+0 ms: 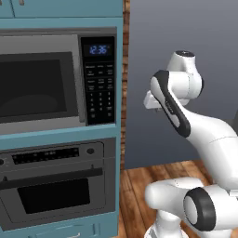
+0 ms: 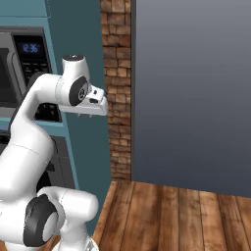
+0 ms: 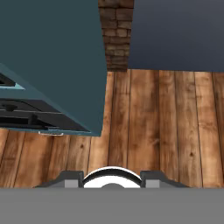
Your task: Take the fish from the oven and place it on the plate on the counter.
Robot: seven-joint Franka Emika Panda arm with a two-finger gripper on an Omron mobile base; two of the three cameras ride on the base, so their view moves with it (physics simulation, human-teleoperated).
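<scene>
Grey steel oven point(image 1: 53, 183), door closed, lower left of the left base view, beneath a microwave point(image 1: 56, 79) in a teal cabinet point(image 2: 81, 59). Fish cannot be made out. Pincer point(image 3: 112, 180) at the hand view's bottom edge over wood floor point(image 3: 166, 122); released or clenched cannot be told.

A white robot arm point(image 2: 34, 162) rises at lower left beside a teal cabinet point(image 2: 81, 29) holding a microwave point(image 2: 19, 63); brick column point(image 2: 117, 98), grey wall point(image 2: 196, 93), wooden floor point(image 2: 186, 215).
</scene>
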